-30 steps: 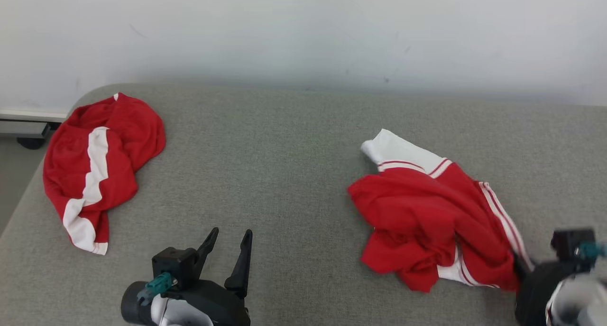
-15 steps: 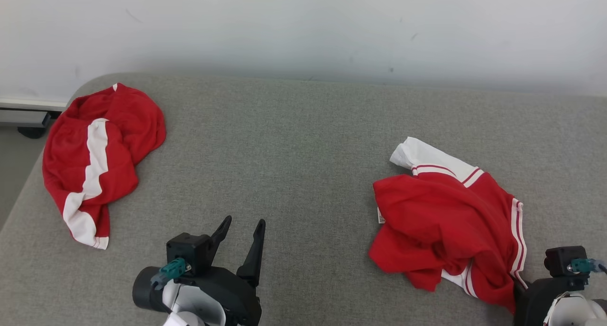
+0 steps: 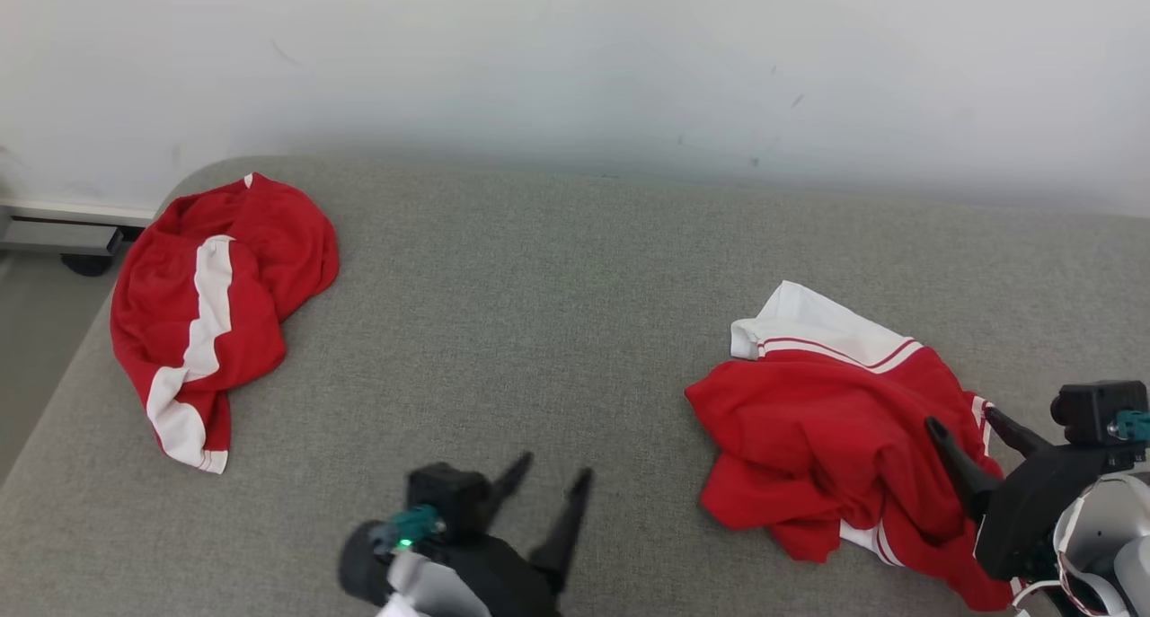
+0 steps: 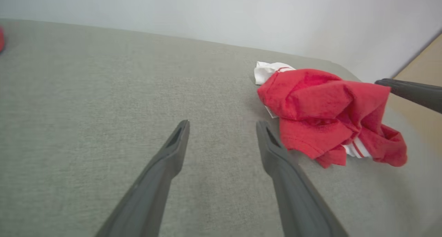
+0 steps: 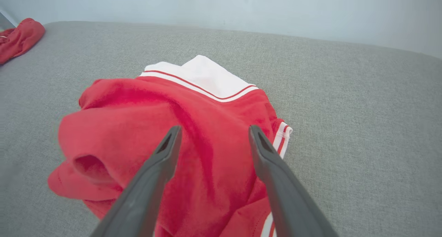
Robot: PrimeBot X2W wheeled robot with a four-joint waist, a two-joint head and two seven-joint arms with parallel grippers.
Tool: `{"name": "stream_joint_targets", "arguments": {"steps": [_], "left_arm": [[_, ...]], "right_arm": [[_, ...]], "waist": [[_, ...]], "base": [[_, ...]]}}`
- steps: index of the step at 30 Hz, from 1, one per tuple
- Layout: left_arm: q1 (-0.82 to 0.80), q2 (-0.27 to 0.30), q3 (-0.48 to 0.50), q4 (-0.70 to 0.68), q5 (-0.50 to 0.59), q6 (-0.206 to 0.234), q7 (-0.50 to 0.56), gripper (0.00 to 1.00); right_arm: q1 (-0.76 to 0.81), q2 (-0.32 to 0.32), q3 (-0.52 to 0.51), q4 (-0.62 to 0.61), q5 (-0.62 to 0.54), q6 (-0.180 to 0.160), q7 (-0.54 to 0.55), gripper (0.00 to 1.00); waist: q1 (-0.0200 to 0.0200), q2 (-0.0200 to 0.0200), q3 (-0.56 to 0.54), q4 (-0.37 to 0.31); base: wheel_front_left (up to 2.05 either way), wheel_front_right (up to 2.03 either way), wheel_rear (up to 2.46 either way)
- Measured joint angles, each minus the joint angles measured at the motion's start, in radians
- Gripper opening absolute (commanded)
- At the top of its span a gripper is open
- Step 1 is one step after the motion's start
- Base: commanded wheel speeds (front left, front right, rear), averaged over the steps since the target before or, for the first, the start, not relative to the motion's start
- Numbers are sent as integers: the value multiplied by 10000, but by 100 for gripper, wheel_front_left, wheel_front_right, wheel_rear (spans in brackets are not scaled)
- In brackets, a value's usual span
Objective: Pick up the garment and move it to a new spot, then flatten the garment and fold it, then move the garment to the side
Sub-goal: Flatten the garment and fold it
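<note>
Head view: shows garment (image 3: 809, 419) crumpled, not yet flattened or folded; finds right gripper (image 3: 963, 419), left gripper (image 3: 555, 467) spread wide, empty.

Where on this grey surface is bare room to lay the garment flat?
The widest bare patch is the middle of the grey surface, between the left garment and the right garment, ahead of the open left gripper. The right side is crowded: the open right gripper is at the right garment.

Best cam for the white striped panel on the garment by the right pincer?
Right wrist view: the white panel lies unobstructed beyond the open right pincer, red stripes sharp. Head view shows it smaller; left wrist view catches a white corner behind red folds.
</note>
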Motion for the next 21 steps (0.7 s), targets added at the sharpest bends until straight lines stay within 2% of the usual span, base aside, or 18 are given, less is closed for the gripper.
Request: {"name": "stream_joint_targets", "arguments": {"steps": [5,9,18,21], "left_arm": [[39,-437,-903,389,-602,-991,477,100],[130,-445,-1325,909,-746,-1375,828,100],[-831,-464,-1565,1402,-1315,-1522,1166,100],[-1150,-445,-2127,1166,-2002,-1555,1174,100]], "right_arm": [[8,-59,115,-451,-130,-230,337,100],[-162,-19,353,-796,-257,-270,617,100],[-376,-40,514,-1183,-372,-433,1106,100],[-477,-48,587,-1292,-445,-470,1279,100]], "waist": [[0,0,-90,-30],[0,0,-73,-185],[0,0,80,-624],[0,0,181,-823]], "base": [[0,0,0],[0,0,0],[0,0,0],[0,0,0]]}}
